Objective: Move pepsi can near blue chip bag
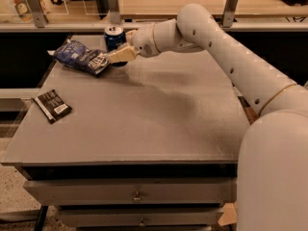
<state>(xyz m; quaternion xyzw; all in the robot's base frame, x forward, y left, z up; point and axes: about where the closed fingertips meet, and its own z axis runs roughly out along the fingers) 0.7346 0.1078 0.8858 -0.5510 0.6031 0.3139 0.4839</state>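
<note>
The pepsi can (114,37) is dark blue with a silver top and stands upright near the back edge of the grey table (144,114), left of centre. My gripper (118,49) is opening around the pepsi can, with one cream finger (122,53) across its front. The blue chip bag (79,57) lies wrinkled just left of the can, its right end almost touching the can and the finger. The white arm reaches in from the right.
A small flat black packet (53,106) with a white label lies near the table's left edge. A ledge with metal posts (113,4) runs behind the table. Drawers (137,196) sit below the front edge.
</note>
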